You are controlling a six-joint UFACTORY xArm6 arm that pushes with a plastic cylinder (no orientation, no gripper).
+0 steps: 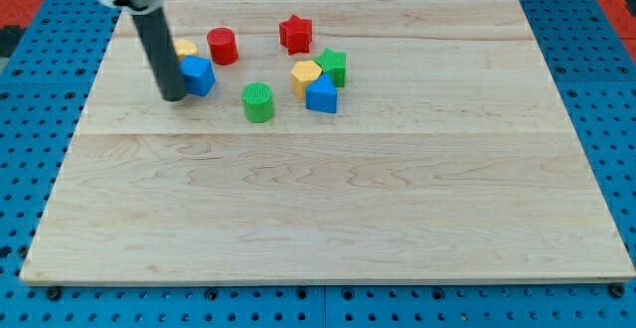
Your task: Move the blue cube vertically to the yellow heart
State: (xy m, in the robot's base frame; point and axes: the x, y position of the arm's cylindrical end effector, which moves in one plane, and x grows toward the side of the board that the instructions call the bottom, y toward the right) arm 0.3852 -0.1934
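The blue cube point(200, 75) sits on the wooden board at the upper left. My tip point(174, 97) rests on the board just to the cube's left, touching or nearly touching its side. A yellow block point(185, 48), partly hidden behind the rod, lies right above the blue cube; its shape is hard to make out. The rod rises from the tip to the view's top left.
A red cylinder point(222, 46) stands right of the yellow block. A green cylinder point(258, 101) lies lower right of the cube. Further right are a red star point(295, 34), a green block point(333, 67), a yellow hexagon point(305, 76) and a blue block point(321, 95).
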